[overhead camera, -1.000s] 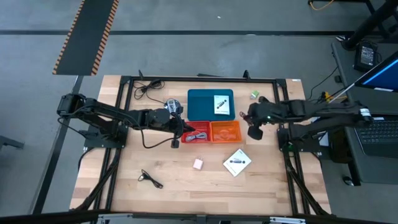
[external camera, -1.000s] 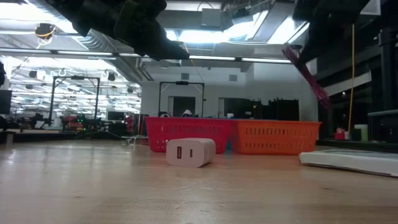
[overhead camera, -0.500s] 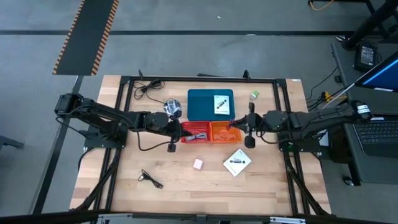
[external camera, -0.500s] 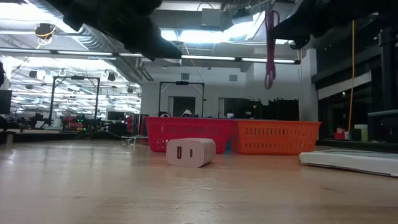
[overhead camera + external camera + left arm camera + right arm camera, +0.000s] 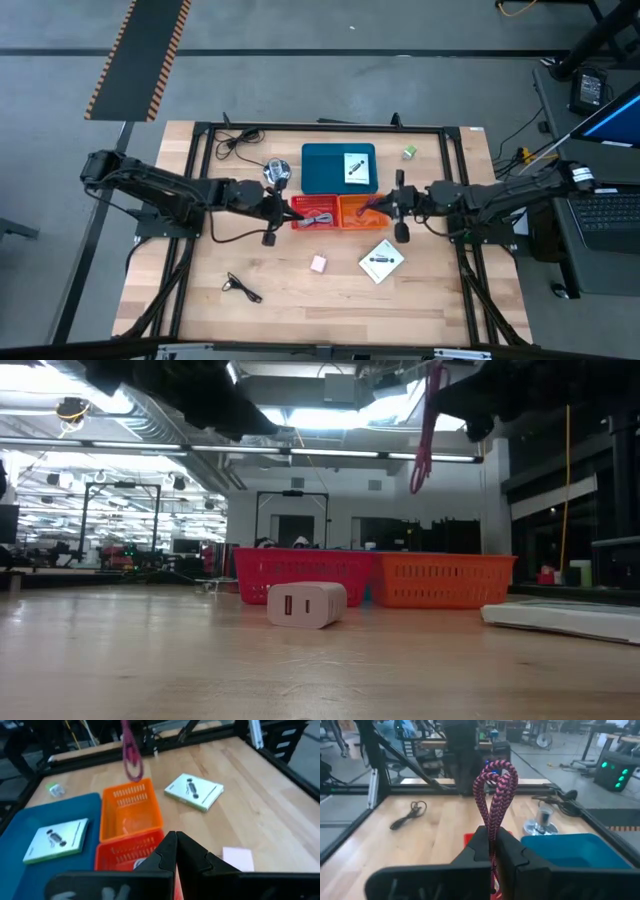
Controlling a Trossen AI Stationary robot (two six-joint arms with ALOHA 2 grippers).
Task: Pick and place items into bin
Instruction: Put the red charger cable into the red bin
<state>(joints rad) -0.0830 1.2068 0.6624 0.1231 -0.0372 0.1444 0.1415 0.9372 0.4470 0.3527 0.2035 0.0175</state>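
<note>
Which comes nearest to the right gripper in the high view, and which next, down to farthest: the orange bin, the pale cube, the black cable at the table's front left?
From the right gripper:
1. Orange bin, directly beside it.
2. Pale cube, toward the front middle.
3. Black cable, far front left.

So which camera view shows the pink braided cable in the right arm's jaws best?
The right wrist view: the pink braided cable fills the middle, its loop standing up from the shut jaws. The low view shows it hanging thin against the ceiling lights, the left wrist view blurred above the orange bin, and the high view only a short streak.
</note>
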